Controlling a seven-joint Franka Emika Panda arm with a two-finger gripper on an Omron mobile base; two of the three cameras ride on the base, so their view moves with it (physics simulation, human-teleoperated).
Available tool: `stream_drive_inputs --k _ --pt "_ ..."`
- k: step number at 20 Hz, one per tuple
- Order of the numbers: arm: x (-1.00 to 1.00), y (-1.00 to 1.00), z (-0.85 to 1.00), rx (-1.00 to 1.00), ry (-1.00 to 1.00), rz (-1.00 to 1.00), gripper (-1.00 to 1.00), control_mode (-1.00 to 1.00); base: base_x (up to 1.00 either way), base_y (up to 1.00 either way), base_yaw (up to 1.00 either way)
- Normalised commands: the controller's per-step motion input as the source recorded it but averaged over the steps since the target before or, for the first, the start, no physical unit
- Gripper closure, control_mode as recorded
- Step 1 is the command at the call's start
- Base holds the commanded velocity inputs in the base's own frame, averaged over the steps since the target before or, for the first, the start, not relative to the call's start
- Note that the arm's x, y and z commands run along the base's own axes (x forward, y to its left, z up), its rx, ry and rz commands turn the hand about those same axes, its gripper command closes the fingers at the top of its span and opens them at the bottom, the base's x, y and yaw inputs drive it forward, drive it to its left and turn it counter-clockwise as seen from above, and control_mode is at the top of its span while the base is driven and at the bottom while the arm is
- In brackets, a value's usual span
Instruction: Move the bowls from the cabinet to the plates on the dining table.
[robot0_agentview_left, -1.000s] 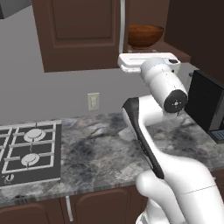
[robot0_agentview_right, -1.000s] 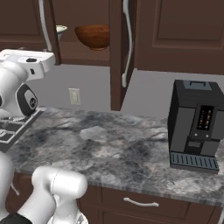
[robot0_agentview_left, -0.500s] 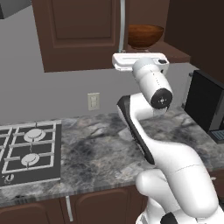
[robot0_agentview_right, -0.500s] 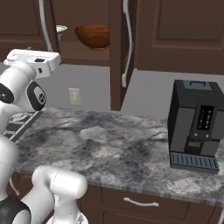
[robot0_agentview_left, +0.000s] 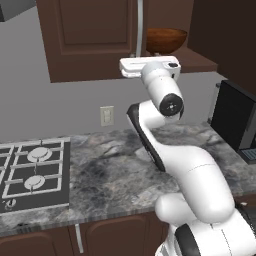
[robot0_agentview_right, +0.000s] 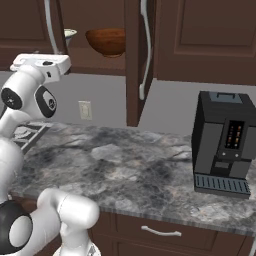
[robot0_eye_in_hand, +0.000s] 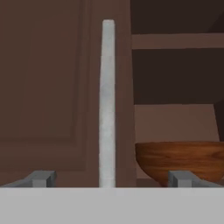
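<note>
The reddish-brown wooden bowl (robot0_agentview_left: 165, 39) (robot0_agentview_right: 106, 41) (robot0_eye_in_hand: 182, 160) stands on the shelf of the open dark brown cabinet (robot0_agentview_left: 90, 37). A cream-white bowl (robot0_agentview_right: 70, 34) peeks out to its left on the same shelf, partly hidden by the edge of a shut door. My gripper (robot0_eye_in_hand: 111, 179) is open with nothing between its fingertips (robot0_eye_in_hand: 42, 178). It faces the long silver bar handle (robot0_eye_in_hand: 107, 100) of a shut cabinet door, and the wooden bowl lies beyond its right fingertip. My white hand (robot0_agentview_left: 149, 65) (robot0_agentview_right: 42, 62) hovers just below and in front of the shelf. The plates and the dining table are out of view.
A black coffee machine (robot0_agentview_right: 225, 145) (robot0_agentview_left: 235, 120) stands on the grey marbled counter (robot0_agentview_right: 125, 170) at the right. A gas hob (robot0_agentview_left: 30, 172) lies at the left. A swung-out cabinet door (robot0_agentview_right: 132, 60) with its handle (robot0_agentview_right: 145, 50) juts out right of the bowl. A wall outlet (robot0_agentview_left: 106, 115) is below.
The arm has stretched forward and a little upward, bringing the hand closer to the cabinet front below the wooden bowl. The gripper has stayed open.
</note>
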Motion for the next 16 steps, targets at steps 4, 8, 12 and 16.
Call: stream_drive_inputs --k 4,8,12,16 --pt "0.47 0.00 0.03 0.00 0.02 0.00 -1.00 -1.00 0.00 0.00 0.00" --pt "0.44 0.02 0.00 0.00 0.00 0.00 -1.00 -1.00 0.00 0.00 0.00" --pt "0.40 0.03 0.00 0.00 0.00 0.00 -1.00 -1.00 0.00 0.00 0.00" --pt "0.38 0.05 0.00 0.00 0.00 0.00 -1.00 -1.00 0.00 0.00 0.00"
